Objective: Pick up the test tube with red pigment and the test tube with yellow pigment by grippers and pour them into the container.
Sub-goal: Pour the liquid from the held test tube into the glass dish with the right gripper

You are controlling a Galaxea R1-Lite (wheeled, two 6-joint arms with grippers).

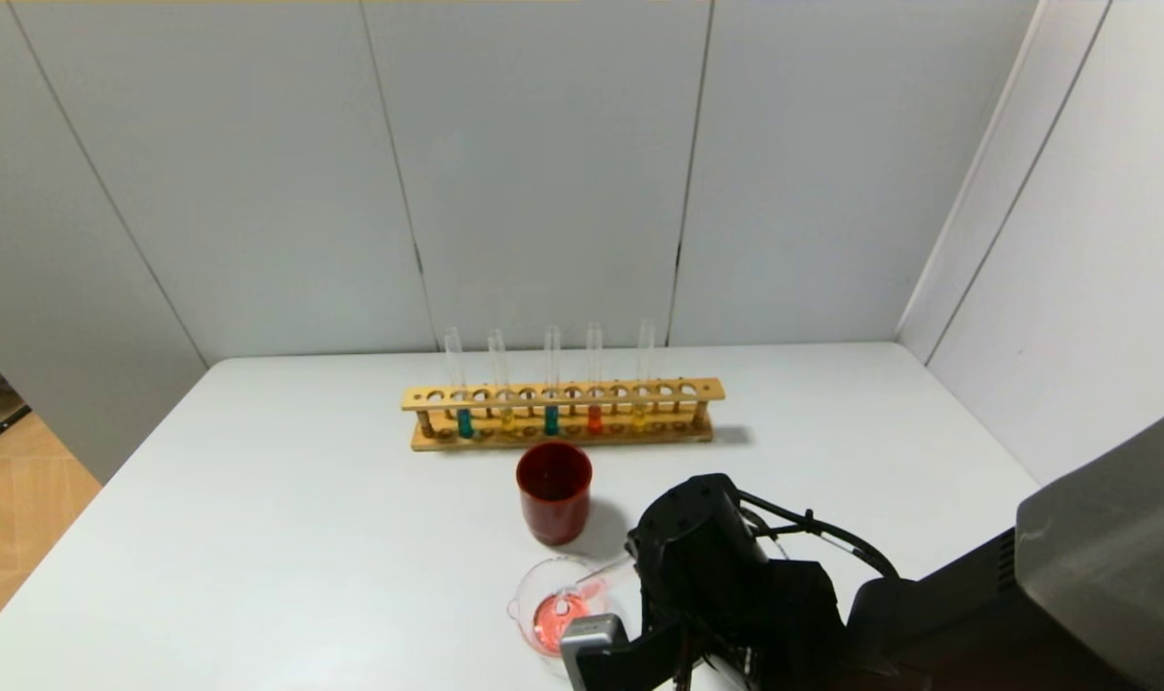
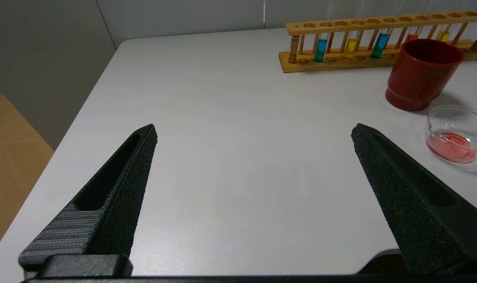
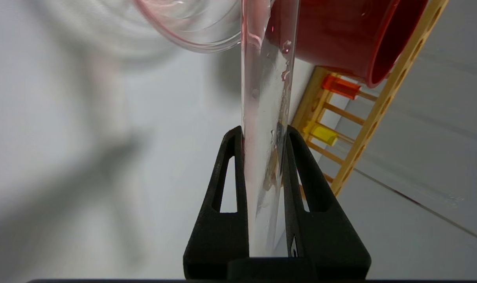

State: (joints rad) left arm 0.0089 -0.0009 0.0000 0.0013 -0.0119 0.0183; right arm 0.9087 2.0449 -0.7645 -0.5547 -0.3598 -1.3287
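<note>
My right gripper is shut on a clear test tube streaked with pink residue. The tube lies tilted with its mouth over the container, a low glass beaker holding red liquid. The beaker's rim also shows in the right wrist view. In the wooden rack stand a tube with red-orange liquid and two tubes with yellow liquid. My left gripper hangs open over bare table to the left of the beaker, holding nothing.
A dark-red cup stands between rack and beaker, close to the tilted tube. Two teal tubes also stand in the rack. Grey walls close in the back and right; the table's left edge drops to the floor.
</note>
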